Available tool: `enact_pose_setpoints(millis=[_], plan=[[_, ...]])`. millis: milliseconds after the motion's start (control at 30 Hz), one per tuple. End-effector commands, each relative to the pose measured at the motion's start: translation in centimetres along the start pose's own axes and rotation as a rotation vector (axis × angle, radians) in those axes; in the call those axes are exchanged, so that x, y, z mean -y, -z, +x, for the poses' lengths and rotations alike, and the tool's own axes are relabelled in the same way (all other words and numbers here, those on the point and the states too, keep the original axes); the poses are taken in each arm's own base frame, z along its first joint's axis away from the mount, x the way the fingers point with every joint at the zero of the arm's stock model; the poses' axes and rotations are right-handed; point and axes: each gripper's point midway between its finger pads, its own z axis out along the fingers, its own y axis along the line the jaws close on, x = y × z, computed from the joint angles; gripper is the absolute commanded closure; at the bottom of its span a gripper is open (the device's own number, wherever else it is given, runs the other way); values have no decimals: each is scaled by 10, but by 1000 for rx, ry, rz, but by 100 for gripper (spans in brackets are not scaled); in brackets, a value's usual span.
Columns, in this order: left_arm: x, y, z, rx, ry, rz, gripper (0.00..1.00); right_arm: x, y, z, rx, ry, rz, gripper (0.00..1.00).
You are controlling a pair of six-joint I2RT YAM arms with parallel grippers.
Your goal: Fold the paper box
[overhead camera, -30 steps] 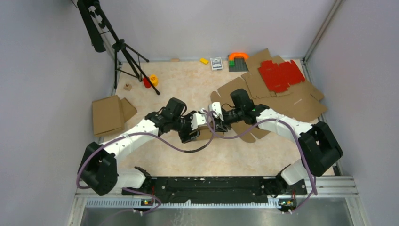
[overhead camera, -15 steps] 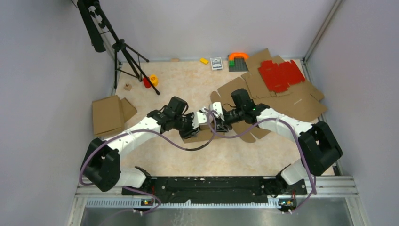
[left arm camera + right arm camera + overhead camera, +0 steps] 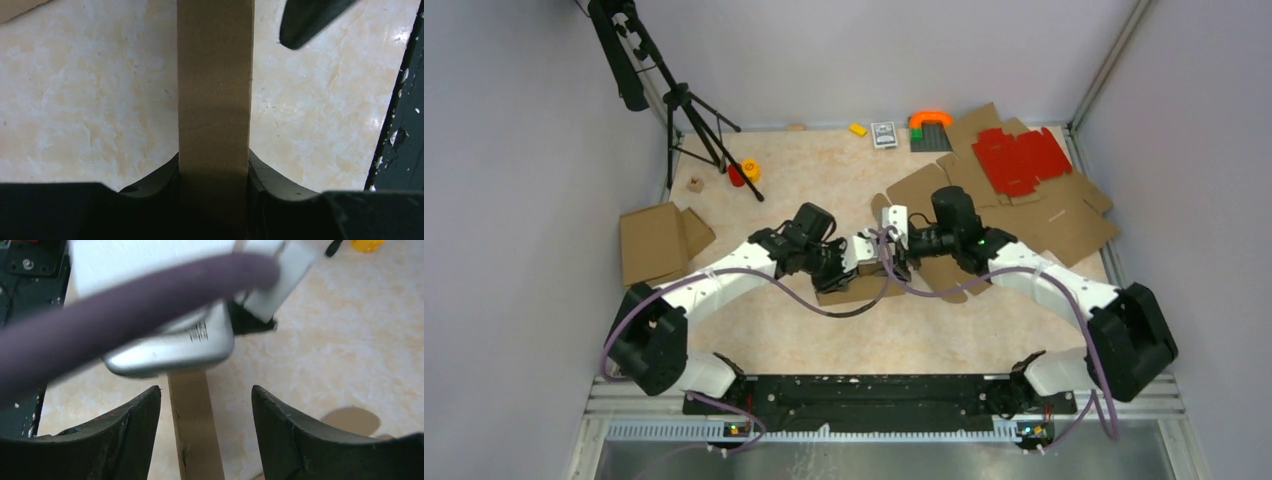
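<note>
Top view: the 2 arms meet mid-table [image 3: 754,330], left gripper [image 3: 839,264] and right gripper [image 3: 892,252] facing each other over the paper box [image 3: 852,291]. Left wrist: the claw pinches a brown box panel, card touching both fingers [image 3: 162,176]. Right wrist: the claw stands wide, a box edge between the 2 fingers [image 3: 132,432], gaps either side.
</note>
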Motion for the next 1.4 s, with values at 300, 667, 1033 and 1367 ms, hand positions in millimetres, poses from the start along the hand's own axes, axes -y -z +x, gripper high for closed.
enact_pose_setpoints(millis=[300, 667, 1033, 1367], plan=[[9, -16, 0, -141, 128, 3, 65, 22, 90, -31, 172, -352, 603, 43], [17, -4, -3, -169, 75, -20, 62, 2, 108, 4, 5, -367, 644, 49], [20, -6, 0, -206, 68, -33, 59, 0, 86, 19, -186, -242, 607, 50], [25, -8, -4, -193, 54, -6, 62, 1, 76, 21, -172, -178, 601, 59]])
